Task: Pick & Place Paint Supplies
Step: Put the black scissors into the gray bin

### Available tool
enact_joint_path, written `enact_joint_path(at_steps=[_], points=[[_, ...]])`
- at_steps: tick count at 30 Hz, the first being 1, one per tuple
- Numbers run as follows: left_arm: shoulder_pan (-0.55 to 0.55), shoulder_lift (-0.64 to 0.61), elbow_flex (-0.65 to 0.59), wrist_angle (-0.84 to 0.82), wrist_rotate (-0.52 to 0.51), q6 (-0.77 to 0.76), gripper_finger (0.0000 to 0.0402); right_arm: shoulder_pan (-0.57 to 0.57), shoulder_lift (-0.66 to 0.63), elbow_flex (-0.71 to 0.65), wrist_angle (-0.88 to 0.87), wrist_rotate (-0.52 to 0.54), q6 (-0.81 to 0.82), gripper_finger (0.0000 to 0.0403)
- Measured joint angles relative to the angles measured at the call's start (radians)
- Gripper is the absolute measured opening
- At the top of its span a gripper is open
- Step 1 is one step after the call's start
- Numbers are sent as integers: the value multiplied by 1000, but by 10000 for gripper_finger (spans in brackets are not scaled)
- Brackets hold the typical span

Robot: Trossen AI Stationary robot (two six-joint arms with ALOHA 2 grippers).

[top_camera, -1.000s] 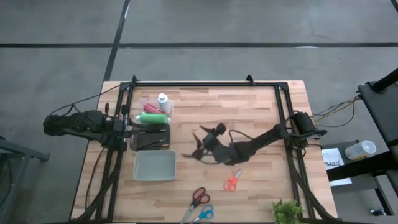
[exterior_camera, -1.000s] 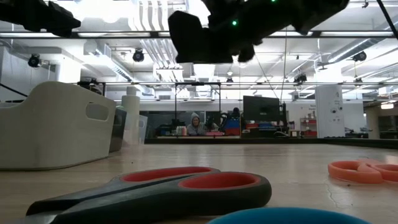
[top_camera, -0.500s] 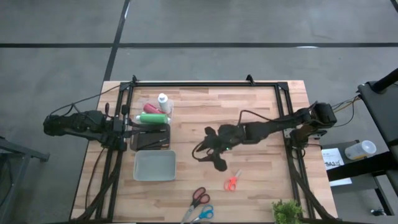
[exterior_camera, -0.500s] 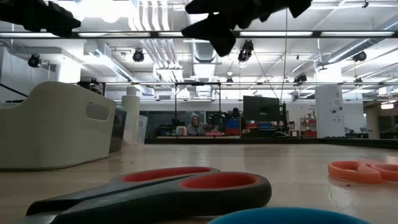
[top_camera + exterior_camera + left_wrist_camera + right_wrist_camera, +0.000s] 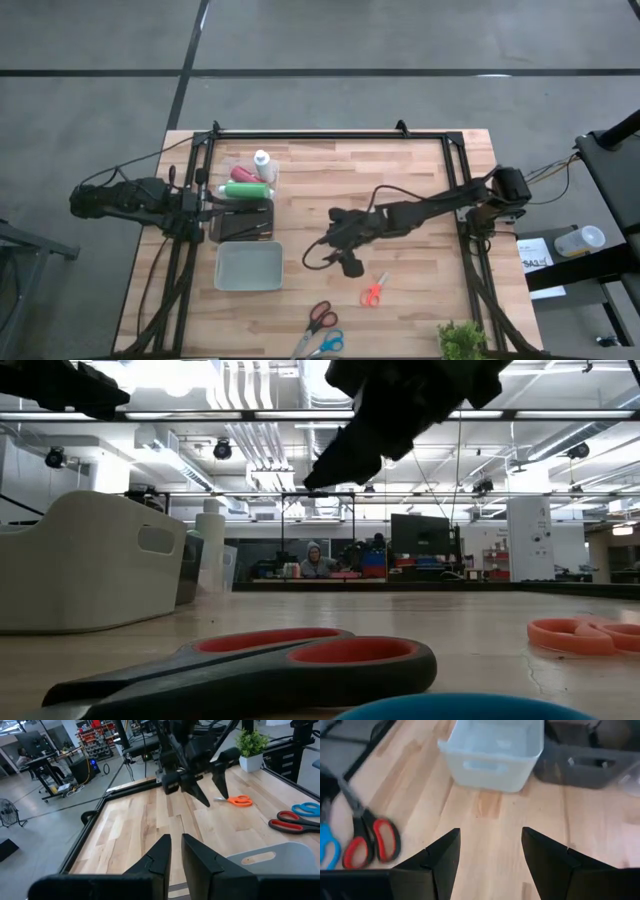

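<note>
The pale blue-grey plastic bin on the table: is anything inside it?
The pale blue-grey plastic bin shows only its bare floor from above. The right wrist view agrees, though its near wall hides a strip of that floor.

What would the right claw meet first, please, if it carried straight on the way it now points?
Probably the pale bin: the right claw, open and empty, points across bare wood towards it; its height is unclear.

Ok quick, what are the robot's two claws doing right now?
Left end effector: fingers nearly together, holding nothing, parked at the table's left edge.
Right end effector: open, empty, above the wood near the white bin.
</note>
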Motion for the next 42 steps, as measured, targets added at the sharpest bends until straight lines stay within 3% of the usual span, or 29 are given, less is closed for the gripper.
enact_joint_path(at_steps=[9, 15, 18, 27, 36, 42], points=[[0, 0, 0, 0, 0, 0, 51, 69, 38, 0, 7, -1, -15, 206], [-1, 1, 0, -1, 0, 0, 51, 183, 95, 1, 74, 201, -1, 206], [0, 2, 0, -3, 0, 0, 51, 231, 133, 5, 107, 233, 76, 206], [0, 8, -1, -10, 0, 0, 51, 289, 227, 70, 112, 219, 151, 206], [0, 20, 0, -18, 0, 0, 51, 275, 326, 140, 103, 69, 173, 205], [0, 21, -1, -48, 0, 0, 51, 266, 369, 175, 102, 64, 139, 205]])
